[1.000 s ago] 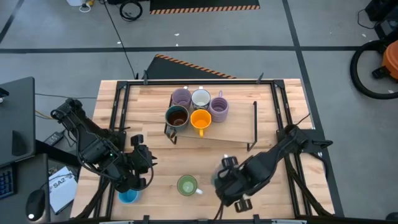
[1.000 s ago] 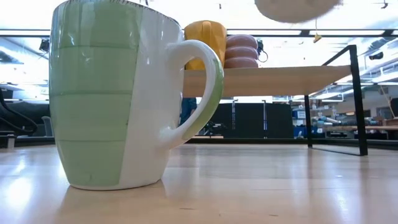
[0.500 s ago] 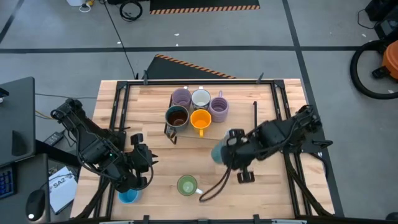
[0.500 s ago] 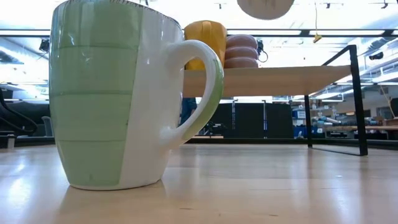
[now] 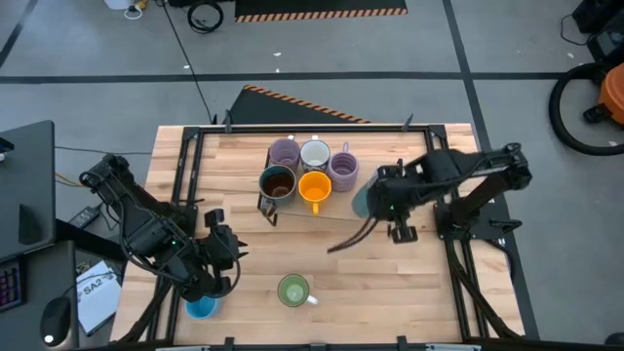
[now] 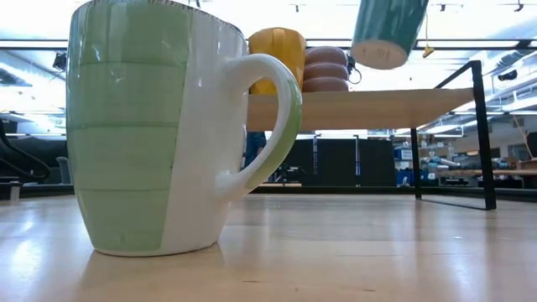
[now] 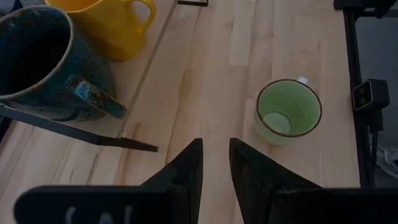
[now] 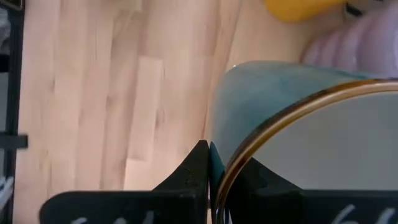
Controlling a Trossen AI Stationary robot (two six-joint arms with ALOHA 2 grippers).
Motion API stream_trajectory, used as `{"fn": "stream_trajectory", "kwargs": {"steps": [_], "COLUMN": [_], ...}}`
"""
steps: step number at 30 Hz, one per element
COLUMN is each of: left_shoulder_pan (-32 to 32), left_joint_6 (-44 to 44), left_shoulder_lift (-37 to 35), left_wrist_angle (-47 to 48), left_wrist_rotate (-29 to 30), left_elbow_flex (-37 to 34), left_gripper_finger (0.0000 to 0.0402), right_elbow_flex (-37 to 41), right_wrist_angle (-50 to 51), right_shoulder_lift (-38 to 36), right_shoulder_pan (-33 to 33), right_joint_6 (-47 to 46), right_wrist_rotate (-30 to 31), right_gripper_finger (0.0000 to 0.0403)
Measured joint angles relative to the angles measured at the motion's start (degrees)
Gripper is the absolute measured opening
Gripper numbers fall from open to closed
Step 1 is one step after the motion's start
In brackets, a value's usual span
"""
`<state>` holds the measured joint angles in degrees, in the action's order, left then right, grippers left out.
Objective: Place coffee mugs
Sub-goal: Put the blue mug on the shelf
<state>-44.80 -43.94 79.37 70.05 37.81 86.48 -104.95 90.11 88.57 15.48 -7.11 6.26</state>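
Coffee mugs are going up onto a low wooden shelf (image 5: 370, 210) at the far middle of the table (image 5: 234, 283), and I am partway through carrying one there. My right tool (image 5: 375, 202) is clamped on the rim of a teal mug (image 5: 361, 203), one finger inside and one outside, as the right wrist view shows. I hold it in the air just right of the mugs already on the shelf. From table height the teal mug (image 6: 388, 32) hangs tilted above the shelf board, clear of it.

Five mugs already stand on the shelf in a tight cluster: a lavender mug (image 5: 284, 153), a white mug (image 5: 315, 154), a second lavender mug (image 5: 344, 170), a dark blue-grey mug (image 5: 277, 182) and an orange mug (image 5: 314, 187). A green mug (image 5: 292, 291) waits on the near middle of the table, and a blue mug (image 5: 201, 307) sits at the near left.

My left tool (image 5: 216, 283) hovers near the blue mug, its fingers a little apart and holding nothing.

My judgement of the next move: bring the teal mug level, lower it onto the bare shelf board right of the second lavender mug without knocking that neighbour, then part the right tool's fingers and lift straight off the rim.
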Motion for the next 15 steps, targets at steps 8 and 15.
{"fn": "stream_trajectory", "kwargs": {"steps": [8, 15], "left_shoulder_pan": [0.00, 0.00], "left_joint_6": [-1.69, -2.27], "left_shoulder_lift": [0.00, 0.00], "left_wrist_angle": [0.01, 0.00], "left_wrist_rotate": [1.46, 1.61], "left_elbow_flex": [0.00, 0.00], "left_gripper_finger": [0.0084, 0.0084], "right_elbow_flex": [5.09, 5.42], "right_wrist_angle": [-0.06, 0.19], "right_shoulder_lift": [-2.81, -2.68], "right_shoulder_pan": [-8.24, -14.53], "right_joint_6": [10.93, 20.06], "right_wrist_rotate": [-0.05, -0.28], "right_gripper_finger": [0.0034, 0.0034]}}
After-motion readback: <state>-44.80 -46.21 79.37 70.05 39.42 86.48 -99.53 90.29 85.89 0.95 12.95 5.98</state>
